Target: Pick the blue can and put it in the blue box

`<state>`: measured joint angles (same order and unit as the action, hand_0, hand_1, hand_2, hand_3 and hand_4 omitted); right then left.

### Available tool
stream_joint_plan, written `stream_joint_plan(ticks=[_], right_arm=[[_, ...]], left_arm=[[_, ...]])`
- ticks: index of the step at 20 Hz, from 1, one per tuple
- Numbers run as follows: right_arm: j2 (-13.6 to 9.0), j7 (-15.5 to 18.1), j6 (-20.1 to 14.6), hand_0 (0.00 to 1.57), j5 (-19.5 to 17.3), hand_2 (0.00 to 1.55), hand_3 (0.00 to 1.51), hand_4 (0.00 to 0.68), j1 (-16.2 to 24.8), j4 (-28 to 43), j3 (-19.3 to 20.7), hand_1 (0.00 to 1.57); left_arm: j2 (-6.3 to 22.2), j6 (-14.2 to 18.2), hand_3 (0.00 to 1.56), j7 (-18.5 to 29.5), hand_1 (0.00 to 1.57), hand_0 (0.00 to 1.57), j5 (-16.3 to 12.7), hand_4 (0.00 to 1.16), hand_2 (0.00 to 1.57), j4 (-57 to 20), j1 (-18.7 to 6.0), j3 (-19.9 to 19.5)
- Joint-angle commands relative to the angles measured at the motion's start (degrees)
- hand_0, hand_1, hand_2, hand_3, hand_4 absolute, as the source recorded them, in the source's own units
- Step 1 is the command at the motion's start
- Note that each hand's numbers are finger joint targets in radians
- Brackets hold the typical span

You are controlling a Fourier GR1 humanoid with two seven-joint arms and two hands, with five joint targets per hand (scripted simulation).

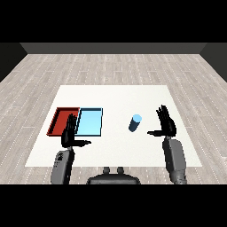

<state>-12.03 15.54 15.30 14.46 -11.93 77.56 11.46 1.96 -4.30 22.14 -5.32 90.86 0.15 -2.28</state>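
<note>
Near the white table's [115, 95] middle, the small blue cylindrical can [135, 123] is standing untouched, apart from the light blue tray [90, 122]; both the right hand [166, 124] and left hand [69, 133] are hovering spread, so everything is remaining.

Bare white table [115, 99] lies between the upright blue cylindrical can [135, 123] and the shallow light blue tray [90, 122]. The black left hand [69, 132] overlaps the neighbouring shallow red tray [60, 119] and the blue tray's near left corner.

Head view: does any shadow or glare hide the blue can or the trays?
Head view: even light, no glare; blue can shows fully on the white table; left hand overlaps the near edge where red tray meets light blue tray; right hand covers neither.
</note>
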Motion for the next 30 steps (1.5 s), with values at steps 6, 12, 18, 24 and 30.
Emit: stream_joint_plan(ticks=[6,12,18,24,30], right_arm=[[-2.56,3.7,3.6,0.0,1.5,0.0,0.0,0.0,-3.36,-7.4,2.72,0.0],[-2.54,6.0,4.06,0.0,0.93,0.0,0.0,0.0,-7.26,-17.17,3.2,0.0],[-2.68,3.14,4.49,0.0,2.46,0.0,0.0,0.0,-10.13,-20.3,3.11,0.0],[-0.01,7.52,2.73,0.0,-0.48,0.0,0.0,0.0,-8.66,-23.65,1.02,0.0],[1.1,2.05,1.42,0.0,2.57,0.0,0.0,0.0,-8.92,-21.49,0.91,0.0]], left_arm=[[-1.59,-1.48,0.0,3.27,0.0,0.0,-1.49,0.0,0.0,3.7,4.86,1.57],[-0.82,0.02,0.0,5.19,0.0,0.0,-0.3,0.0,0.0,-6.36,-3.13,-1.0],[-1.9,1.59,0.0,1.78,0.0,0.0,-0.45,0.0,0.0,1.41,0.65,2.09],[-1.74,0.73,0.0,3.67,0.0,0.0,-1.42,0.0,0.0,-2.19,-1.27,1.03],[-0.69,0.54,0.0,2.28,0.0,0.0,-3.06,0.0,0.0,-0.83,-1.6,-0.58]])
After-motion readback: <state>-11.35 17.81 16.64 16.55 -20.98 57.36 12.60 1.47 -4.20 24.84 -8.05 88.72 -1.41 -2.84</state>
